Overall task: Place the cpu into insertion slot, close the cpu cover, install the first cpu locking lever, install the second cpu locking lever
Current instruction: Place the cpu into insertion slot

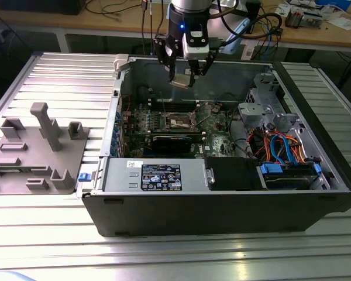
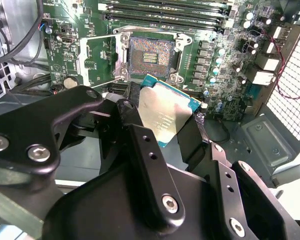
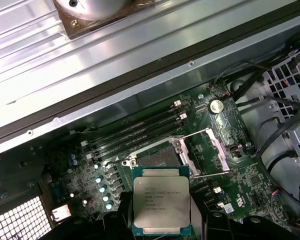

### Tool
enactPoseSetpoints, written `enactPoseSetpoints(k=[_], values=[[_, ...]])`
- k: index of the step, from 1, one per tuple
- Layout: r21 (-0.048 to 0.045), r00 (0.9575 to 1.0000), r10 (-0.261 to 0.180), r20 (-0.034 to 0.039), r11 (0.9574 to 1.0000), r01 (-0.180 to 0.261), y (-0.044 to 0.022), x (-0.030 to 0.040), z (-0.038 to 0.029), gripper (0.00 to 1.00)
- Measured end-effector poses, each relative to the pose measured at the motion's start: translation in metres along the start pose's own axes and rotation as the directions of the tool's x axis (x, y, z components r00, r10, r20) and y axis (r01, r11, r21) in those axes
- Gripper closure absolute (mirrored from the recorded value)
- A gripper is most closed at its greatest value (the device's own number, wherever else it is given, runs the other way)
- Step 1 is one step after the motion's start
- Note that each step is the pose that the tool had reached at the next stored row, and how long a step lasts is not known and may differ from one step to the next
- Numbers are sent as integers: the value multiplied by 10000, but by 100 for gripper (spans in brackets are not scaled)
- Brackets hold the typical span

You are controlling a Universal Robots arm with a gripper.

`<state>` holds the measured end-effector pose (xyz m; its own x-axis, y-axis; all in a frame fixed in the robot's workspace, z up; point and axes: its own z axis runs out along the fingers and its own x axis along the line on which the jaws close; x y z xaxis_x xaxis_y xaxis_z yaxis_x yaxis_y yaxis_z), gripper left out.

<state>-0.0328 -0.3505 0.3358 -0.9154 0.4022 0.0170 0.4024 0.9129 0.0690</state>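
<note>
In the middle of the frame, the gripper [image 2: 161, 121] pinches the cpu [image 2: 165, 112] between its black fingers [image 2: 131, 117], one on each side edge. The chip is tilted, its silvery face showing above a teal-green border. Just beyond it on the green circuit board [image 2: 60, 55] lies the insertion slot [image 2: 150, 55], uncovered, its fine contacts bare inside the metal rim. The cpu cover [image 2: 83, 60] stands swung open beside the socket. Long memory slots [image 2: 165, 10] run past the socket, and a perforated metal panel [image 2: 290, 85] lies at the frame's edge.
</note>
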Motion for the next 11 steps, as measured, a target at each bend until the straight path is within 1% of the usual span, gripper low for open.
enactPoseSetpoints(k=[11], values=[[-1,10000,89,7,10000,-89,0,0,0,46]])
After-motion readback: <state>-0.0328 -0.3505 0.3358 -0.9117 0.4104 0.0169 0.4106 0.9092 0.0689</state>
